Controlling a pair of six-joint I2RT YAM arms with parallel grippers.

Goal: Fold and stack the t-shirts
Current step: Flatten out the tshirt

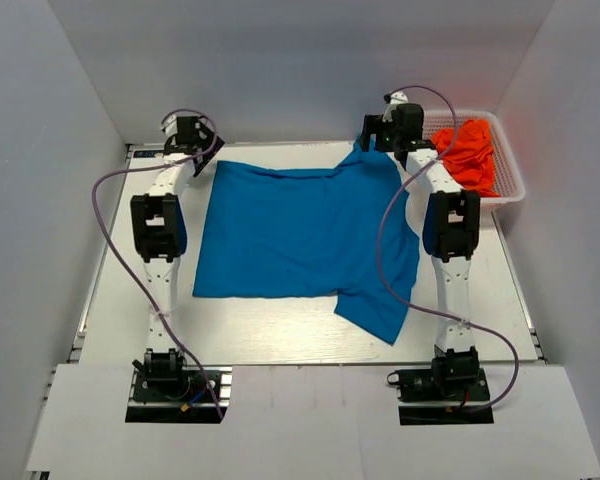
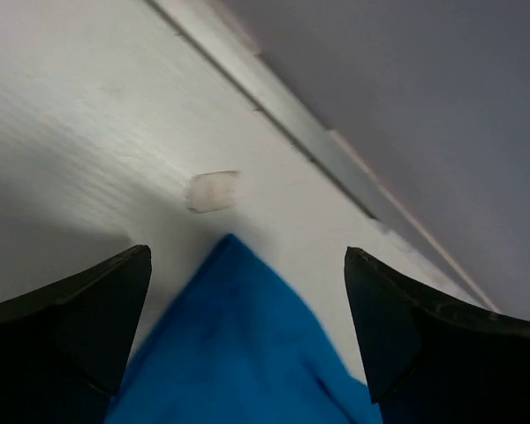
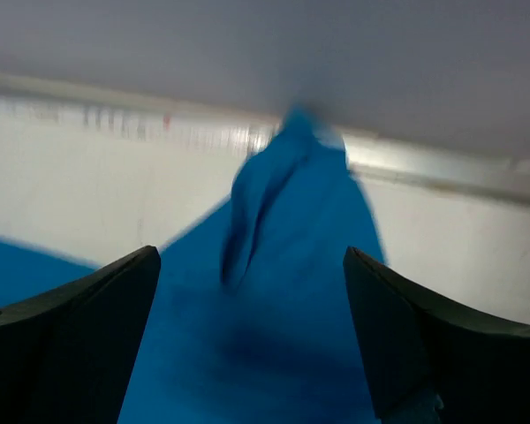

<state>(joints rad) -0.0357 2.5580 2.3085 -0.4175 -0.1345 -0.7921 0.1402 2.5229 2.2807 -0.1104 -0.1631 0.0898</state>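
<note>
At the far edge of the table (image 1: 280, 335), both arms reach over the blue t-shirt (image 1: 290, 235), which lies spread across the middle with 1 sleeve poking out askew at the near right. The left gripper (image 2: 247, 265) hangs wide open over the far left corner, gripping nothing. The right gripper (image 3: 252, 265) is equally released, a peak of cloth standing between its fingers. I'd flatten that peak and square the sleeve before any fold, or the crease goes crooked. The orange-red t-shirts (image 1: 467, 152) sit heaped in the basket (image 1: 510, 195) at far right; how many, I can't tell. The right wrist view is blurred, and the right arm lies just beyond the shirt's right edge.
</note>
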